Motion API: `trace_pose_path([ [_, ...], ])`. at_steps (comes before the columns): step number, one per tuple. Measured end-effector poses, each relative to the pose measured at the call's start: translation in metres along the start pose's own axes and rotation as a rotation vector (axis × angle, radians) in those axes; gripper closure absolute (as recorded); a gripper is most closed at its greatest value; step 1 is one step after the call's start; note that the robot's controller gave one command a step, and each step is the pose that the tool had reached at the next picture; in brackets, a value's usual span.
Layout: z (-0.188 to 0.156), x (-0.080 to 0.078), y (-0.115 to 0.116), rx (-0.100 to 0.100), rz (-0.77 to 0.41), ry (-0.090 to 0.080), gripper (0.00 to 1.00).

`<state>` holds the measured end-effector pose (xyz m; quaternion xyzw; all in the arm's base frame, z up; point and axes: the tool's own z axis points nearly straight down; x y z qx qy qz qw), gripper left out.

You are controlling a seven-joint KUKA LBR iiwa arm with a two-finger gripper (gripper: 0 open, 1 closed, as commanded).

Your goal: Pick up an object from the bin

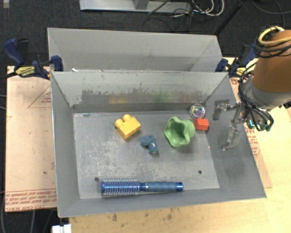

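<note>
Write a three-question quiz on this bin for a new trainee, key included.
1. True or false: in the camera view, the blue hairbrush lies on the floor of the bin below the yellow block, apart from it.
2. Which thing lies nearest the gripper? A) blue hairbrush B) small orange block C) yellow block
3. Fill in: as the camera view shows it, the gripper hangs over the bin's ____ sloping wall.
Key: 1 true; 2 B; 3 right.
</note>
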<state>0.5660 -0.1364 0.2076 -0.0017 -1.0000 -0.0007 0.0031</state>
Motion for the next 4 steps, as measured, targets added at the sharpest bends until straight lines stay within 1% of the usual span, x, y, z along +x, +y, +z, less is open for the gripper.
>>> trace_pose_path([
  [1, 0.104, -0.062, 0.080, -0.003, 0.207, -0.005, 0.00],
  [2, 0.137, -0.062, 0.091, 0.000, 0.216, -0.009, 0.00],
  [3, 0.131, -0.065, 0.090, 0.001, 0.216, -0.020, 1.00],
  [4, -0.098, -0.082, 0.102, -0.001, 0.258, -0.019, 1.00],
])
